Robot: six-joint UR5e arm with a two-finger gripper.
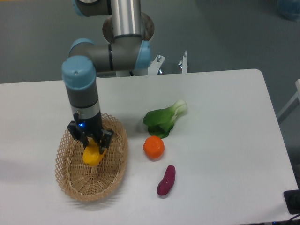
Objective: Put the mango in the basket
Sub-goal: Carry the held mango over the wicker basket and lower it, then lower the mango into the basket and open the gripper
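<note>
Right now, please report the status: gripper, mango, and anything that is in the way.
Gripper shut on mango. Mango over basket, not released. Nothing in the way that I can see.

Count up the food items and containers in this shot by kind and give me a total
Fruits: 2, the mango held in the gripper and the orange
Vegetables: 2, the leafy green and the purple eggplant
Baskets: 1, the wicker basket
Total: 5
</note>
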